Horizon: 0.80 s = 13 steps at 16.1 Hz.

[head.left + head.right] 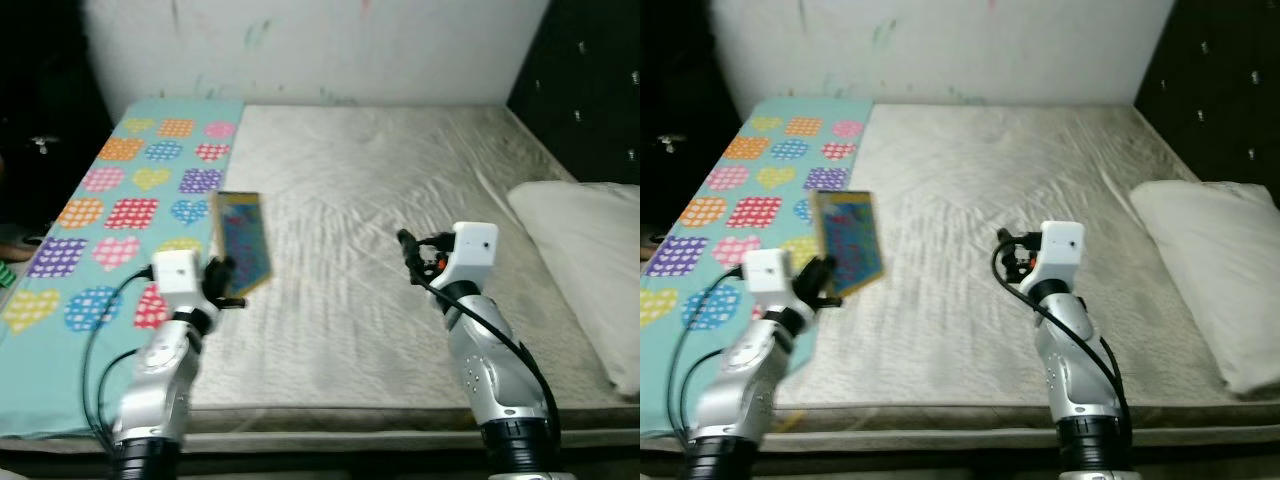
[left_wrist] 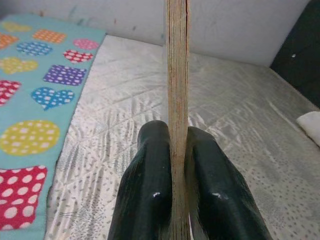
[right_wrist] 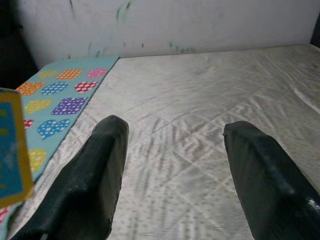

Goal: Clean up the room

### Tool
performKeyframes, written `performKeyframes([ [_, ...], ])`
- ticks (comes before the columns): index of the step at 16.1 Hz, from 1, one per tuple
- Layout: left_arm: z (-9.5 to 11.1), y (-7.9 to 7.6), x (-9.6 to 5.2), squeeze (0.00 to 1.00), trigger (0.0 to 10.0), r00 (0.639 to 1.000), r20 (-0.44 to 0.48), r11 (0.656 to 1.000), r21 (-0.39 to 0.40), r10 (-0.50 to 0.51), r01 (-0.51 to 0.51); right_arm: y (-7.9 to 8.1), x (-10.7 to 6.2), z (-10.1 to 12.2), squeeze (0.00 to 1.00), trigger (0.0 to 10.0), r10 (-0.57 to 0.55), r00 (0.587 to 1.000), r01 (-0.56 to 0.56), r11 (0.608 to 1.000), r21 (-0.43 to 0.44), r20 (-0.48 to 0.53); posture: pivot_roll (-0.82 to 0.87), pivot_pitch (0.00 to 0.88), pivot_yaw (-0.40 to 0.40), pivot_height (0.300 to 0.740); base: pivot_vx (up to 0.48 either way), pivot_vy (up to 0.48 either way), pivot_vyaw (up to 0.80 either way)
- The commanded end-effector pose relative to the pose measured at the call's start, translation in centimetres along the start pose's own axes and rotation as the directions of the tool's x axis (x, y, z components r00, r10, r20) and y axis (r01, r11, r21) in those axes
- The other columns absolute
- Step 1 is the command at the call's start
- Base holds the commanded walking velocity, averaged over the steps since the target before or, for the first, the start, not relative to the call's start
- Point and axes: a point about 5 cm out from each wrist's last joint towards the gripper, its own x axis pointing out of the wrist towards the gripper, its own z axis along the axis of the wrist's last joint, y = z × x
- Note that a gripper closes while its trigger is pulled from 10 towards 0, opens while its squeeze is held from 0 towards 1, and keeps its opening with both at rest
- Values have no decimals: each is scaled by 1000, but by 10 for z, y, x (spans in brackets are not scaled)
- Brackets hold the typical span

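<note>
- Gripping a thin blue and yellow book [image 1: 243, 244], the left gripper [image 1: 225, 285] had its two black fingers [image 2: 150, 190] pressed tight against both covers, with the book's edge standing straight up between them.
- That book was held upright above the bed [image 1: 400, 180], over the line where the patterned blanket meets the bare mattress, on the robot's left side.
- Its cover faced into the room, blue in the middle with a yellow border; the print on it was too blurred for me to read.
- Out over the middle of the mattress the right gripper [image 1: 408, 250] hung with its fingers [image 3: 95, 175] spread wide apart, holding nothing.
- A turquoise blanket [image 1: 110, 210] printed with coloured hearts and dots covered the left strip of the bed, lying flat.
- Everything else on the mattress was a pale, quilted, slightly wrinkled cover.
- A white pillow [image 1: 590, 260] lay at the bed's right edge, well apart from both grippers.
- Behind the bed stood a white wall [image 1: 320, 50] with faint coloured scribbles, and a dark tufted panel [image 1: 590, 90] rose on the right.
</note>
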Motion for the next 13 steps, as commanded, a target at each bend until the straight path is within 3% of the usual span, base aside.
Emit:
performKeyframes([
  [1, 8, -11, 4, 0, 10000, 998, 42, 999, 1, -38, 38, -7, 0, 5, 0, 10000, -14, 1000, 15, 1000, -10, 19, -189, 0, 23, 740, 0, -368, 0],
  [13, 13, -14, 3, 0, 10000, 992, 89, 996, -17, -86, 87, -6, -1, 4, 0, 10000, -6, 1000, 6, 1000, -30, 20, -191, 0, 19, 740, 0, -27, 0],
])
